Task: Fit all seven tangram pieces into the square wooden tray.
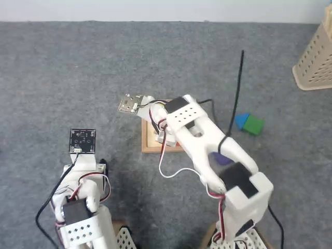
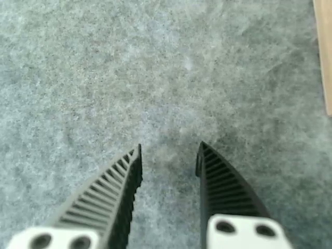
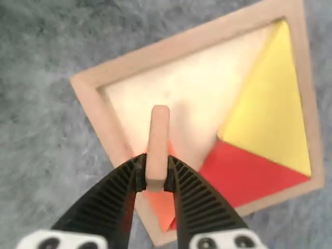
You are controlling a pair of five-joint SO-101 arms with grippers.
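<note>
The square wooden tray (image 3: 93, 98) lies under my right gripper (image 3: 154, 162), which is shut on a pale orange piece (image 3: 157, 136) held edge-on over the tray's bare floor. A yellow triangle (image 3: 270, 119) and a red piece (image 3: 244, 174) lie flat in the tray, and an orange patch (image 3: 157, 207) shows beneath the fingers. In the high view the right arm covers most of the tray (image 1: 148, 141). A blue piece (image 1: 241, 121) and a green piece (image 1: 254, 125) lie on the carpet to the right, and a purple piece (image 1: 223, 158) peeks from under the arm. My left gripper (image 2: 168, 155) hangs open over bare carpet.
Grey carpet covers the table. A beige perforated container (image 1: 316, 57) stands at the far right corner. A black cable (image 1: 236, 98) runs back from the right arm. The tray's edge (image 2: 324, 57) shows in the left wrist view.
</note>
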